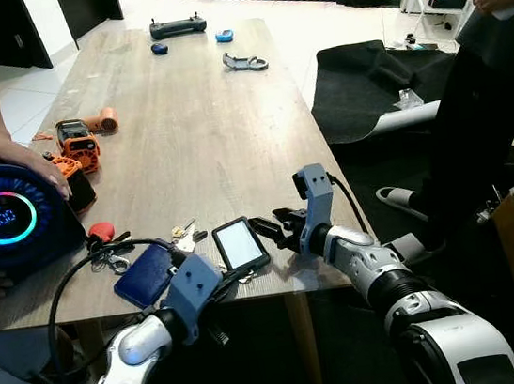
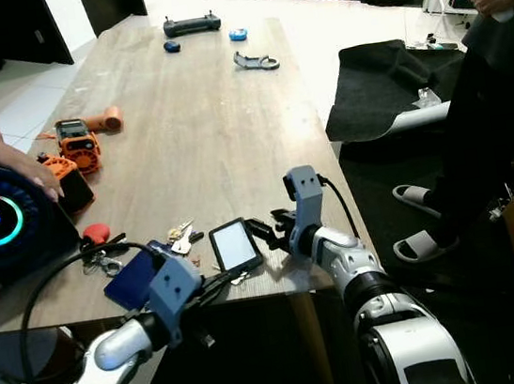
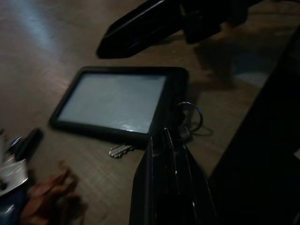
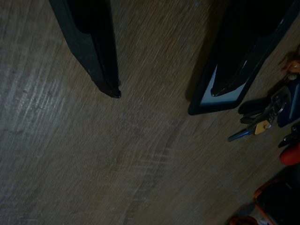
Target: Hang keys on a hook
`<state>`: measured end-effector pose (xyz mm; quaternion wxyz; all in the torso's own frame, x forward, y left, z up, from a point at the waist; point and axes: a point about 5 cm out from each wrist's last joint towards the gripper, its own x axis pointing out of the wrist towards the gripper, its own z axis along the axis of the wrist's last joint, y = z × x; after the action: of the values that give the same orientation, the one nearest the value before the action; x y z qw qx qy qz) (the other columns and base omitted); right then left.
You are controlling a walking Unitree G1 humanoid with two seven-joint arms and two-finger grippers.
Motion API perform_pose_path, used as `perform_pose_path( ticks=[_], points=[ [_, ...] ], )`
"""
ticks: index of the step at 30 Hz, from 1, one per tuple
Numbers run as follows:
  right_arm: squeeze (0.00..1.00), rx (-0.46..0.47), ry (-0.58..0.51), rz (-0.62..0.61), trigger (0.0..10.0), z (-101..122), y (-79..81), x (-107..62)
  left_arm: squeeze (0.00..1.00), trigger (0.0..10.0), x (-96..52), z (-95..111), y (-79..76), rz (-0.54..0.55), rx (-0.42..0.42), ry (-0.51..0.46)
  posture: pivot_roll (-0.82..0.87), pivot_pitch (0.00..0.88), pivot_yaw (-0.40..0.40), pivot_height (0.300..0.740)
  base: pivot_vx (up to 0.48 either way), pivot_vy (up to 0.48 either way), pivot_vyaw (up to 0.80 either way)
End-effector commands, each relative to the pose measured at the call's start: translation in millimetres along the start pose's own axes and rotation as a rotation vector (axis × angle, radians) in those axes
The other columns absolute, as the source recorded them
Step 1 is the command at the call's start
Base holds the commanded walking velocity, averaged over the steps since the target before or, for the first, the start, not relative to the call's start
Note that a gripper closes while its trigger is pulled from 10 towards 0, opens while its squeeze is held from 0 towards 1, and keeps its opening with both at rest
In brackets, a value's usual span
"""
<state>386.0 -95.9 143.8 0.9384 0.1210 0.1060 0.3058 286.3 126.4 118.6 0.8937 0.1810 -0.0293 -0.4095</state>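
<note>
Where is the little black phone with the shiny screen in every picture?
Left eye view: black smartphone near the table's front edge, between both grippers.
Right eye view: phone same spot, right of the blue wallet.
Left wrist view: phone centre, beyond the fingers.
Right wrist view: phone corner under one finger.
Shared landmark: bunch of keys.

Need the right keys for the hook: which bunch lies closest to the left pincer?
The keys with the ring, poking out from under the phone, right at the left pincer; the other bunch lies beyond the blue wallet.
</note>
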Motion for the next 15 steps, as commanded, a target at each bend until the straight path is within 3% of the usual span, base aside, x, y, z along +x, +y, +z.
perform_pose_path(
  ticks=[1, 8, 15],
  points=[
    [0.0, 0.042, 0.029, -0.001, 10.0, -7, -1.2, -1.2, 0.0, 10.0, 7.5, -2, -12.5, -0.036, -0.023, 0.007, 0.08, 0.16, -0.057, 0.74, 0.0, 0.0, 0.0],
    [0.0, 0.118, 0.057, 0.019, 10.0, -19, 6.4, 1.7, 0.0, 10.0, 16.1, 2, -23.2, -0.051, -0.04, -0.017, 0.08, 0.161, -0.056, 0.74, 0.0, 0.0, 0.0],
    [0.0, 0.164, 0.103, 0.034, 10.0, -31, 16.6, 6.1, 0.0, 10.0, 17.8, 1, -22.8, -0.047, -0.036, -0.016, 0.09, 0.162, -0.056, 0.74, 0.0, 0.0, 0.0]
  ],
)
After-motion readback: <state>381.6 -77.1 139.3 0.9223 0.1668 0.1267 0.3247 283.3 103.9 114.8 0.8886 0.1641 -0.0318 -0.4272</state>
